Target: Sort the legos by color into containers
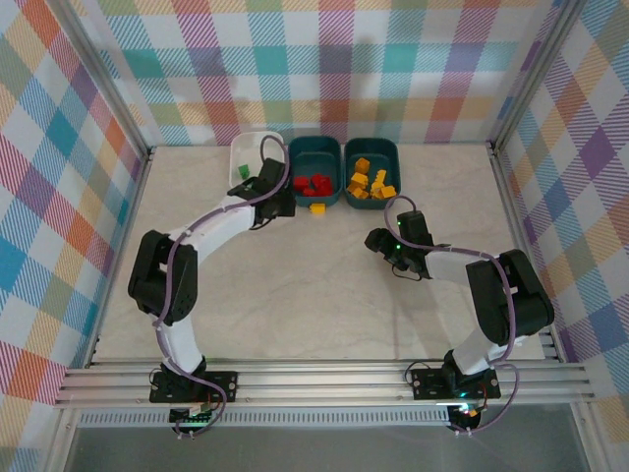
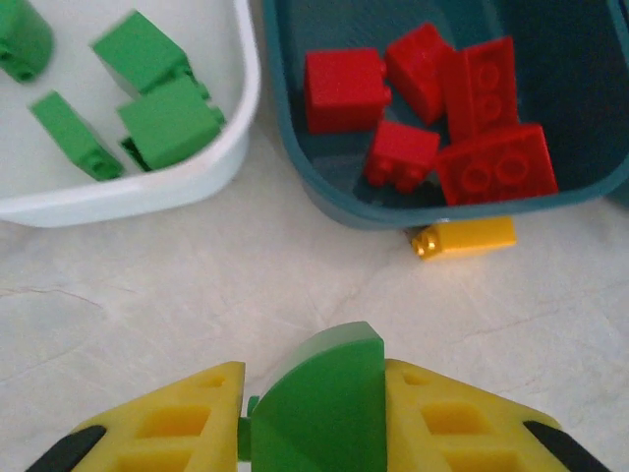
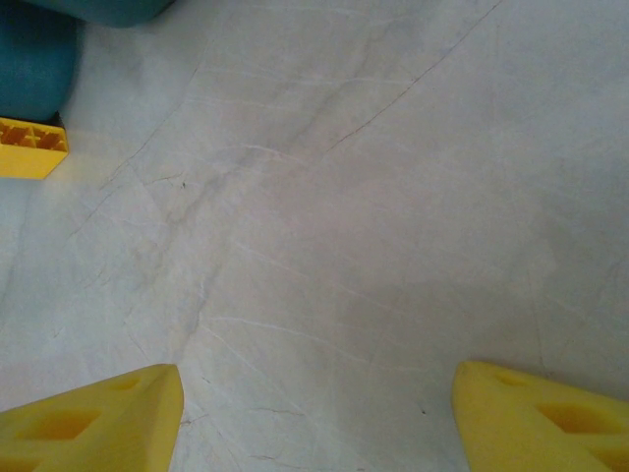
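My left gripper [image 2: 314, 393] is shut on a green lego [image 2: 329, 413] with a curved top, held over the table just in front of the containers. From above, this gripper [image 1: 267, 192] sits near the white tub [image 1: 248, 146]. The white tub [image 2: 147, 192] holds several green legos [image 2: 167, 123]. The middle teal tub [image 2: 324, 197] holds several red legos [image 2: 472, 118]. A yellow lego [image 2: 464, 237] lies on the table against that tub's front wall, the same yellow lego [image 1: 317, 208] [image 3: 29, 147]. The right teal tub [image 1: 371, 145] holds yellow-orange legos [image 1: 369, 182]. My right gripper [image 3: 316, 393] [image 1: 378, 242] stands open over bare table.
The three tubs stand in a row at the back of the table [image 1: 324, 295]. Plaid walls enclose the back and both sides. An aluminium rail [image 1: 324, 379] runs along the near edge, where both arm bases are bolted.
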Controlling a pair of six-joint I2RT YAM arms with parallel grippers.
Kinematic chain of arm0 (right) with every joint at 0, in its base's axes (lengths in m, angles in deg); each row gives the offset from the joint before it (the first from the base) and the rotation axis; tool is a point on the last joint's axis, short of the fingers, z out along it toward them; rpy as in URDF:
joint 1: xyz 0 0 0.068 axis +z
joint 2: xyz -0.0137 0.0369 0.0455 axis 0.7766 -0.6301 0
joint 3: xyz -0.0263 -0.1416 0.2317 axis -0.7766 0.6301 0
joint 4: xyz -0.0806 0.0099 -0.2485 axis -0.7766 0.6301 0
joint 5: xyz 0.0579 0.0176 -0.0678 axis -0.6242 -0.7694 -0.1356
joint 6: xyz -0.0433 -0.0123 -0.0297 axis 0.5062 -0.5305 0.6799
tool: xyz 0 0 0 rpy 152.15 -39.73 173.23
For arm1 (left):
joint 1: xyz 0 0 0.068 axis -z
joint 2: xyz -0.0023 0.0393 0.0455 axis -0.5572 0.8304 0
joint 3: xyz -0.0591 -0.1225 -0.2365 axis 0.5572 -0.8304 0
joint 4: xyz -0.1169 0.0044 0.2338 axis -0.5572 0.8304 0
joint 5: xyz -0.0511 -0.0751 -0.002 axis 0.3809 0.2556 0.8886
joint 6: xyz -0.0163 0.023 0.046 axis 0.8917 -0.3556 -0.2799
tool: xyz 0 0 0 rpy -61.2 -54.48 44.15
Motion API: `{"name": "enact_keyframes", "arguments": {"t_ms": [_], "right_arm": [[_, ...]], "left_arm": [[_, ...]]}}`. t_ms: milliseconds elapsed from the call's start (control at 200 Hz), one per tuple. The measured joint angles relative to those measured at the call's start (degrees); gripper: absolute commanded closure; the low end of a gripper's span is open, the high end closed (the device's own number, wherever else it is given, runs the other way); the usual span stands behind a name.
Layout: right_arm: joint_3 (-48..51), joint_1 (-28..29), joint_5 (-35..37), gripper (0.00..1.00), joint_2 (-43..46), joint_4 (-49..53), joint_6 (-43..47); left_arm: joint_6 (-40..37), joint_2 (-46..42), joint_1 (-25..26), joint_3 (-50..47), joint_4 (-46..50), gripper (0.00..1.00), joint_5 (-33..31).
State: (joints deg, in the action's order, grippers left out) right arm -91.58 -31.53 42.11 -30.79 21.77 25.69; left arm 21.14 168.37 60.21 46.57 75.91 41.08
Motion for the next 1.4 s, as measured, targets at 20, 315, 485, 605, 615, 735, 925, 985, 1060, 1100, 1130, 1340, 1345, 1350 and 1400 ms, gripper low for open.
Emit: {"name": "enact_keyframes", "arguments": {"t_ms": [20, 315, 485, 605, 615, 735, 925, 985, 1060, 1100, 1130, 1340, 1345, 1350, 1400], "right_arm": [[0.00, 0.04, 0.02, 0.28, 0.00, 0.00, 0.02], [0.00, 0.09, 0.09, 0.28, -0.02, 0.00, 0.07], [0.00, 0.15, 0.46, 0.27, 0.26, 0.31, 0.83], [0.00, 0.22, 0.68, 0.27, 0.57, 0.42, 1.60], [0.00, 0.26, 0.68, 0.27, 0.59, 0.42, 1.66], [-0.04, 1.51, 0.81, 0.25, 0.59, 0.15, 3.69], [-5.84, 8.79, 2.58, 0.21, -1.92, 1.25, 10.27], [-10.16, 11.32, 4.11, 0.18, -4.63, 1.81, 11.87], [-16.90, 13.57, 6.01, 0.17, -9.07, 3.19, 13.35], [-21.11, 14.43, 6.88, 0.17, -12.04, 4.39, 13.81], [-24.76, 14.86, 7.63, 0.16, -14.73, 5.33, 14.10], [-43.43, 15.10, 12.98, 0.14, -28.98, 14.45, 14.84], [-43.67, 15.10, 13.07, 0.14, -29.16, 14.64, 14.82], [-44.13, 15.13, 13.20, 0.14, -29.49, 15.04, 14.82], [-46.88, 15.13, 14.56, 0.14, -31.41, 17.46, 14.84]], "left_arm": [[0.24, 0.00, -0.33, 0.50, 0.52, 0.69, -0.13], [6.21, 13.53, -11.67, 25.53, 12.15, 0.70, -0.26], [7.34, 26.58, -13.75, 40.79, 19.28, 0.58, -1.05], [7.02, 32.57, -13.31, 47.58, 23.67, 0.27, -0.57], [7.13, 32.74, -13.31, 47.95, 23.93, 0.25, -0.55], [7.48, 32.72, -13.25, 49.77, 25.66, 0.08, -0.28], [10.32, 15.74, -13.25, 30.71, 20.39, 0.00, -0.33], [12.81, 4.85, -13.25, 18.34, 17.11, 0.00, -0.35], [17.18, -9.42, -13.27, 2.82, 11.45, 0.00, -0.28], [19.43, -15.91, -13.27, -4.42, 8.98, 0.00, -0.02], [20.98, -19.85, -13.27, -9.03, 7.45, 0.00, 0.39], [27.21, -30.12, -13.42, -32.68, 3.02, 0.00, 3.58], [27.26, -30.18, -13.42, -32.92, 3.06, 0.00, 3.58], [27.28, -30.34, -13.44, -33.33, 3.15, 0.00, 3.65], [27.54, -31.43, -13.51, -35.82, 3.48, 0.00, 4.15]]}}
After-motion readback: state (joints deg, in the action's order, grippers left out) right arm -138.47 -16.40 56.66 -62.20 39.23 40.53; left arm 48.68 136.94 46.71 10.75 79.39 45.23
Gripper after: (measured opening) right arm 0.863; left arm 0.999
